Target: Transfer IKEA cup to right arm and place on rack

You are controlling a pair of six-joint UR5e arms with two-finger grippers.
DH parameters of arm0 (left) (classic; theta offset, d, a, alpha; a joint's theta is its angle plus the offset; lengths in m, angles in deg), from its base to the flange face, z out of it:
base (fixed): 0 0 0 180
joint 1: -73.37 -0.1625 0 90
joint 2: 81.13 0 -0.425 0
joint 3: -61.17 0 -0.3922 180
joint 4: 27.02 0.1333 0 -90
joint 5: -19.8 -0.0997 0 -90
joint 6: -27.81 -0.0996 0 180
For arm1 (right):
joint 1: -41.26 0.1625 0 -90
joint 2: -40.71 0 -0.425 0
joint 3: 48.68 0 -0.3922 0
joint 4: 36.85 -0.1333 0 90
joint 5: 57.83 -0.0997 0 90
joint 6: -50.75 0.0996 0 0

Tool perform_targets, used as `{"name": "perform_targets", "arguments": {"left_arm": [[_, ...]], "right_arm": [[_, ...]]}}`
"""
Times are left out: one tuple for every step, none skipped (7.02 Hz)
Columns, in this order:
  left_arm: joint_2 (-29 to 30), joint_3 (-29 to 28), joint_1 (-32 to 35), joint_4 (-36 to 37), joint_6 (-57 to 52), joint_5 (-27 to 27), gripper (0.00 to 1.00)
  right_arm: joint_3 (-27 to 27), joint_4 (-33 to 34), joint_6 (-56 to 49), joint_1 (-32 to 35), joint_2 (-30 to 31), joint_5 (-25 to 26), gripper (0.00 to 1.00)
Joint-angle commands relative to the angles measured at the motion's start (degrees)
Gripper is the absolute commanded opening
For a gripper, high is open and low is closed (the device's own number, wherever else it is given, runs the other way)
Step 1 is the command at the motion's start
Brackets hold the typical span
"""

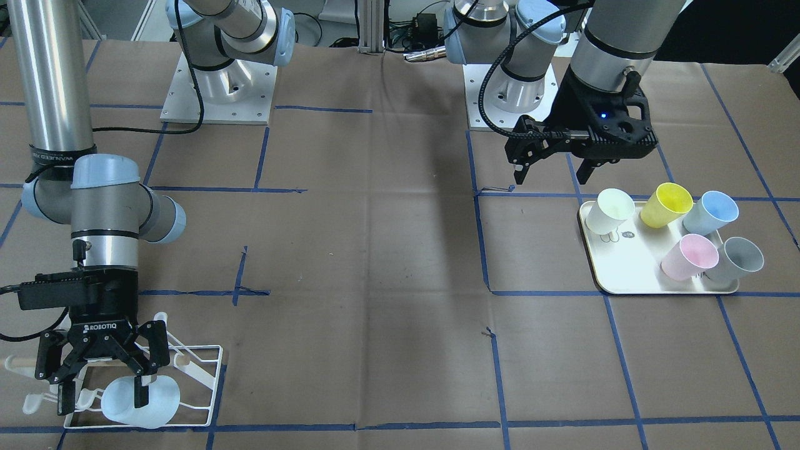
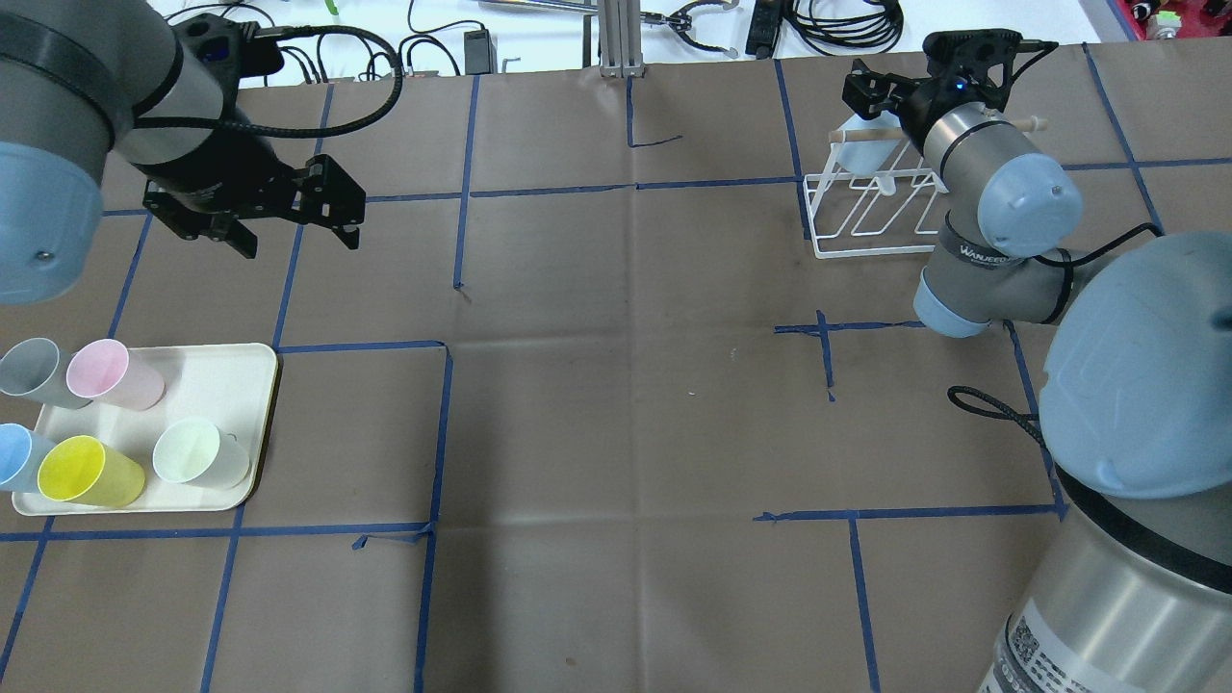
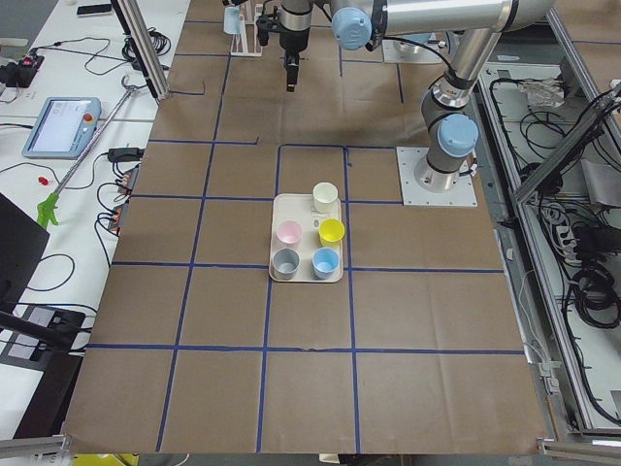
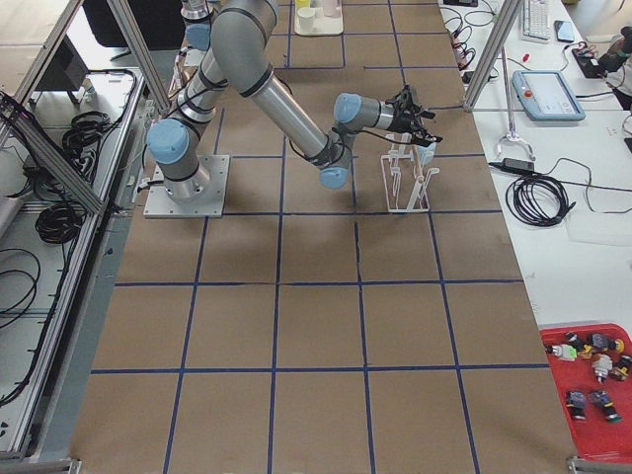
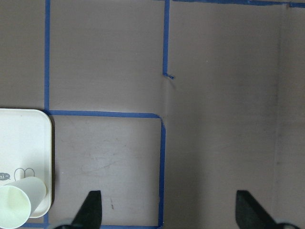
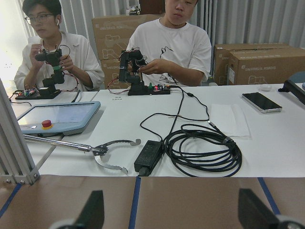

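A pale-blue cup (image 1: 147, 403) sits tilted on the white wire rack (image 1: 209, 375) at the table's far right. It also shows in the overhead view (image 2: 857, 130), on the rack (image 2: 866, 217). My right gripper (image 1: 103, 400) hovers just over the cup with its fingers (image 1: 142, 390) spread wide. The right wrist view shows nothing between the right gripper's (image 6: 171, 214) tips. My left gripper (image 1: 550, 169) is open and empty above the table behind the cream tray (image 1: 625, 275). It also shows in the overhead view (image 2: 289, 236) and in the left wrist view (image 5: 171, 210).
The tray (image 2: 241, 375) carries several upright cups: pale green (image 2: 197, 452), yellow (image 2: 87, 472), blue (image 2: 19, 454), pink (image 2: 111, 373), grey (image 2: 29, 371). Operators sit at a white bench (image 6: 143, 119) past the table's far edge. Blue tape lines cross the brown table (image 2: 626, 385).
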Motion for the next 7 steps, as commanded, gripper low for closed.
{"name": "perform_targets", "arguments": {"left_arm": [[-4.4,8.7,-11.2,0.6,-12.2,0.5,1.00],[-6.3,14.1,-16.9,1.6,-17.9,0.7,0.99],[-7.8,17.8,-21.3,1.6,-21.1,0.7,0.99],[-8.4,20.4,-24.9,1.4,-24.0,0.6,0.99],[-8.2,21.4,-27.8,1.5,-26.6,0.4,0.99],[-7.0,21.6,-29.6,3.1,-28.8,0.2,0.99],[-6.2,22.2,-29.6,5.1,-28.9,0.2,0.99]], "right_arm": [[0.9,0.8,0.1,0.2,0.5,-1.9,1.00],[3.0,0.9,0.2,0.3,0.9,-7.6,1.00],[4.7,0.8,0.4,0.6,2.1,-15.0,1.00],[5.2,0.5,0.6,1.2,3.0,-21.5,1.00],[5.2,0.3,4.3,2.7,3.7,-22.6,1.00],[5.2,0.3,14.7,4.4,3.7,-22.6,1.00],[5.1,0.5,24.6,6.0,3.7,-22.6,1.00]]}}
